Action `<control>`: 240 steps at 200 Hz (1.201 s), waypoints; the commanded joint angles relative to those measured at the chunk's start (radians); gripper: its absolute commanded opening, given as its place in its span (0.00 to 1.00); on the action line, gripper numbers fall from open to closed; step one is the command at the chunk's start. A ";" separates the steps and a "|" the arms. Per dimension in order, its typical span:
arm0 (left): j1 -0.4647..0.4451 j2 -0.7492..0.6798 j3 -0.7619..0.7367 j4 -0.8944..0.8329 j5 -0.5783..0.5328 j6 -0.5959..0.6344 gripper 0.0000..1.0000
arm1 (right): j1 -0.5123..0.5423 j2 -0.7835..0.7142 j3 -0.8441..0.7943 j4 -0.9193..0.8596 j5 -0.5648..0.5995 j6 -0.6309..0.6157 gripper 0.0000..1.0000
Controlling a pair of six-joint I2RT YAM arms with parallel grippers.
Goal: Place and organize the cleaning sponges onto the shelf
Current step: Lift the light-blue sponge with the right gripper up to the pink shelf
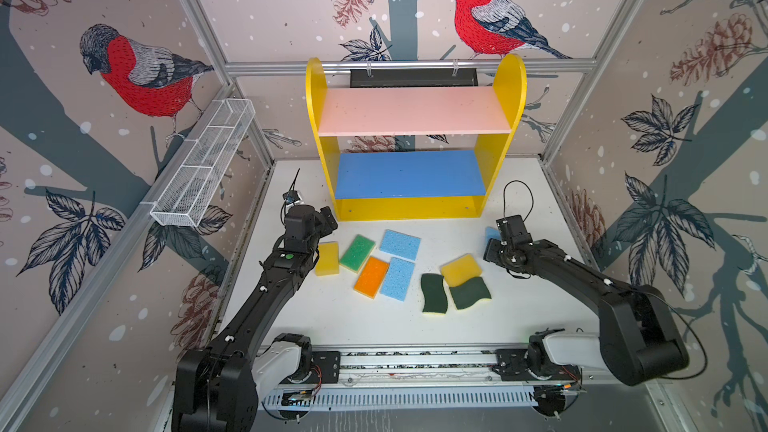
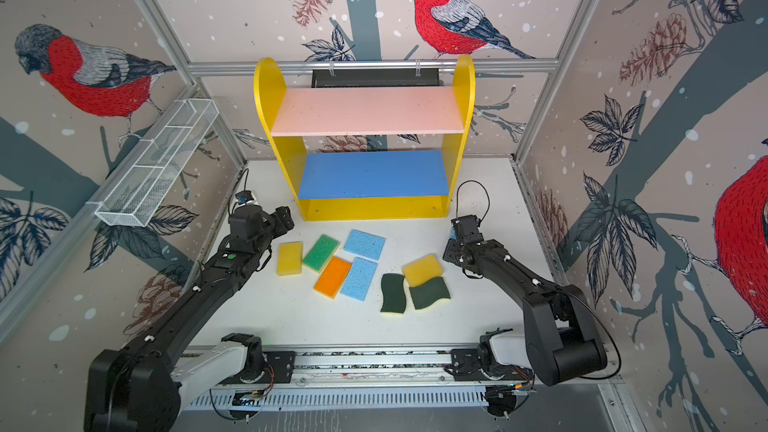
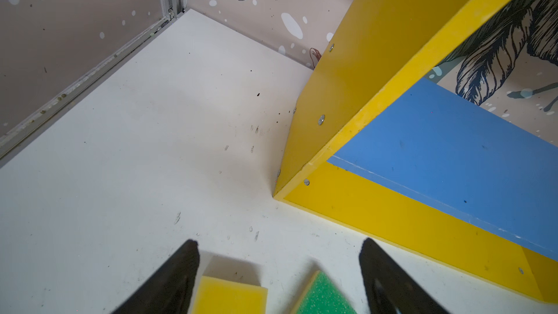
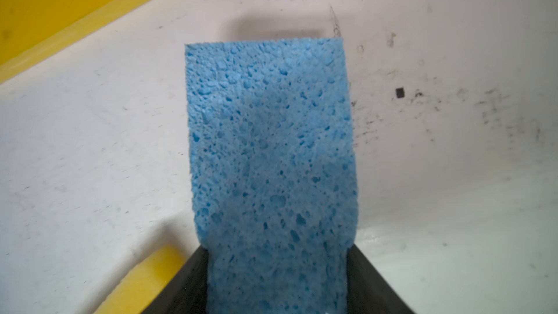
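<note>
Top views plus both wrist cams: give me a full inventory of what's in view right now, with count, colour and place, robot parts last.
shelf: one; yellow sides, pink and blue boards; back centre.
light-blue sponges: two; flat, mid-table.
held light-blue sponge: one; gripped, front right of the shelf.
scourers: two; dark green on yellow; right of centre.
yellow sponges: two; one at the cluster's left end, one touching the scourers.
green-topped sponge: one; right of the left yellow one.
orange-topped sponge: one; in front of the green-topped one.
wire basket: one; white; left wall.
table: one; white.
left gripper: open, holding nothing.
right gripper: shut on the held light-blue sponge.
</note>
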 commanded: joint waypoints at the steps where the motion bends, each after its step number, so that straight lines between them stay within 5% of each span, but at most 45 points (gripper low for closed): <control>1: 0.000 -0.015 0.013 -0.008 0.013 -0.008 0.84 | 0.025 -0.041 0.031 -0.074 0.009 -0.014 0.65; 158: 0.000 -0.079 0.064 -0.056 0.029 -0.010 0.84 | 0.346 -0.178 0.496 -0.300 0.156 -0.062 0.65; 240: 0.000 -0.072 0.114 -0.070 0.031 0.006 0.84 | 0.431 -0.103 0.746 -0.290 0.224 -0.235 0.64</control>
